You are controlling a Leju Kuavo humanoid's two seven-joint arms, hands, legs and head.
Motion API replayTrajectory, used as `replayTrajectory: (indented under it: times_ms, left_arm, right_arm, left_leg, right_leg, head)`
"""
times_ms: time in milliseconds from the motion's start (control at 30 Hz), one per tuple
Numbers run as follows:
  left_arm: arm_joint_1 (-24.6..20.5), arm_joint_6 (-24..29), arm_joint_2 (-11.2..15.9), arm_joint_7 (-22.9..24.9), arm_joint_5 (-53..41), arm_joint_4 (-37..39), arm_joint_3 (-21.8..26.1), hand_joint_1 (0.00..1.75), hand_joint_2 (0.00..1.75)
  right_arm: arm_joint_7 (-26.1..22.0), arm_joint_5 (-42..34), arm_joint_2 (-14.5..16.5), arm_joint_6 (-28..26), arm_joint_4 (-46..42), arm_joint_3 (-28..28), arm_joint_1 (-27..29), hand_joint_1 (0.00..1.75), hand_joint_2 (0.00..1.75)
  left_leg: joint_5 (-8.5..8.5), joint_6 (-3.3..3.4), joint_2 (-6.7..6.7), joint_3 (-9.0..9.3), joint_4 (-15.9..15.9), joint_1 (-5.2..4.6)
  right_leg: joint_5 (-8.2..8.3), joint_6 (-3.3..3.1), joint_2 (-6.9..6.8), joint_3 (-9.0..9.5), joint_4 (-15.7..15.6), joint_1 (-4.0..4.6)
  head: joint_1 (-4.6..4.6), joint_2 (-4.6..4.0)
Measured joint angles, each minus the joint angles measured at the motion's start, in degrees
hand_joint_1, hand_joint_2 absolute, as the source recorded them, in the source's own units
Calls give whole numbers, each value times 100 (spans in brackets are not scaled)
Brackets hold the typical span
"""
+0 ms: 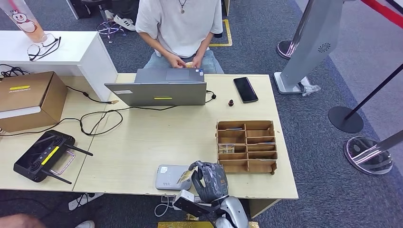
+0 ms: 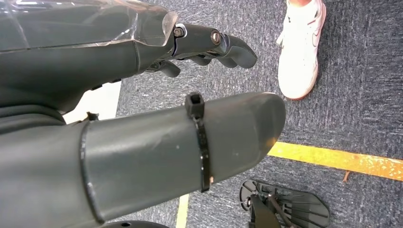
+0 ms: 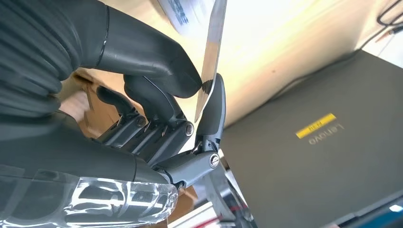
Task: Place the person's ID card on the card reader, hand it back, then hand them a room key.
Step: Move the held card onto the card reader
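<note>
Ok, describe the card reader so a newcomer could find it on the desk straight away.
Start at the wooden desk and go to its near edge, just left of the brown compartment tray. The card reader is the flat, pale grey rounded box lying there, beside the right hand holding a card. Nothing else nearby is grey and lies flat.

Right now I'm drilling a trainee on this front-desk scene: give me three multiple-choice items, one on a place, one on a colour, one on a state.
1. Where does the black phone lie?
A. on the desk, right of the laptop
B. in the wooden organizer
C. on the floor

2. What colour is the card reader?
A. red
B. light grey
C. yellow

3. What is the right hand doing?
A. resting flat on the laptop
B. pressing the phone
C. pinching a card

Key: 1 A, it lies on the tabletop past the laptop's right edge; 2 B, its top is pale grey; 3 C, the thumb and a finger clamp the card's edge.
</note>
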Motion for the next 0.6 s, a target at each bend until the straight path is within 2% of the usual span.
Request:
replayTrajectory:
  times_ms: [233, 600]
  left_arm:
    - [8, -2, 9, -25, 16, 2, 0, 0, 0]
    - [9, -7, 12, -26, 18, 4, 0, 0, 0]
  right_arm:
    - [51, -705, 2, 239, 315, 245, -152, 175, 175]
    - [50, -1414, -1, 20, 496, 680, -327, 175, 175]
  left_leg:
    - [0, 0, 0, 0, 0, 0]
    - [0, 0, 0, 1, 0, 0]
  right_leg:
    - [0, 0, -1, 0, 0, 0]
    - [0, 0, 1, 0, 0, 0]
  head:
    - [1, 0]
    - [1, 0]
